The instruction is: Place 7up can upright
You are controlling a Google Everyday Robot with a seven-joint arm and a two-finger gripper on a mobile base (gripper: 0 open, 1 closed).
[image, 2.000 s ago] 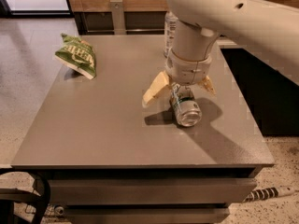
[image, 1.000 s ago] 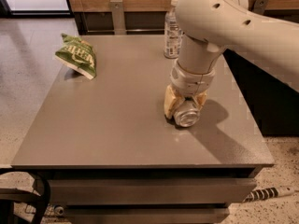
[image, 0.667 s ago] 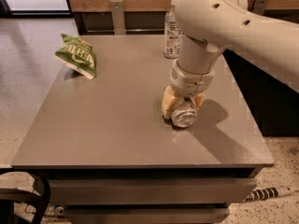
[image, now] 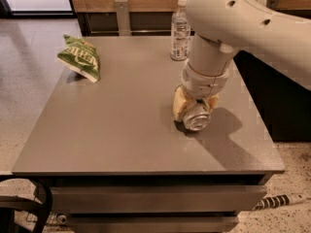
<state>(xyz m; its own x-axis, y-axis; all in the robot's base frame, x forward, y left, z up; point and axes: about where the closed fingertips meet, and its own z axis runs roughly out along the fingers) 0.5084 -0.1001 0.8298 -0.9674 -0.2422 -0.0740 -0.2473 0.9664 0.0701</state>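
The 7up can point(image: 197, 117) lies on its side on the grey table point(image: 121, 130), right of the middle, with one shiny metal end facing the camera. My gripper point(image: 195, 107) comes down from above on the large white arm. Its cream fingers point(image: 179, 106) are closed on the two sides of the can. The can rests on or just above the tabletop. Its logo and bands are hidden by the fingers.
A clear plastic bottle with a white cap point(image: 180, 30) stands at the table's back edge, just behind the arm. A green snack bag point(image: 80, 57) lies at the back left. The table's right edge is some way from the can.
Two seconds ago the fingers were spread wide above the can. They have since come down and closed on its sides. Little has moved in the last second.
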